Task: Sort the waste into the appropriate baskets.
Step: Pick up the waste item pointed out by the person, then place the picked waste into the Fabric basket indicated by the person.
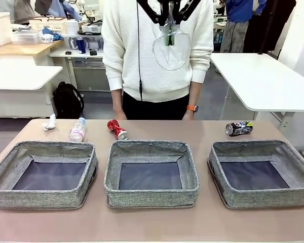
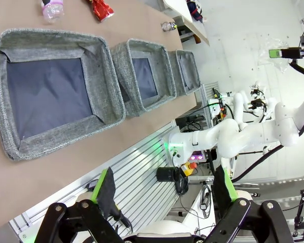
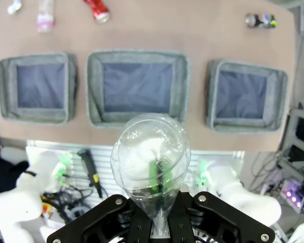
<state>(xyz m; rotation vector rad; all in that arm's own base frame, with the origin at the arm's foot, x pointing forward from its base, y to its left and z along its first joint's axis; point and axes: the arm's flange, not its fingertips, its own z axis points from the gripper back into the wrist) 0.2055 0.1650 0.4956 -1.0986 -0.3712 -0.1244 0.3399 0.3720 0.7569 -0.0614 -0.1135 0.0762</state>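
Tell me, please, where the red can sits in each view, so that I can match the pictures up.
Front: the red can lies on the table left of centre, just beyond the far left corner of the middle basket.
Left wrist: the can is at the top edge, left of centre.
Right wrist: the can is at the top edge, left of centre.
Shared landmark: the middle basket.

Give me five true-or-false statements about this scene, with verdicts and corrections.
1. The three baskets are empty. True.
2. The crushed red can lies inside a basket. False: it lies on the table behind them.
3. The right arm's jaws are shut on the clear plastic cup. True.
4. The crushed black can lies next to the crumpled white paper. False: they lie at opposite ends.
5. The left arm's jaws are shut. False: they stand open, empty.
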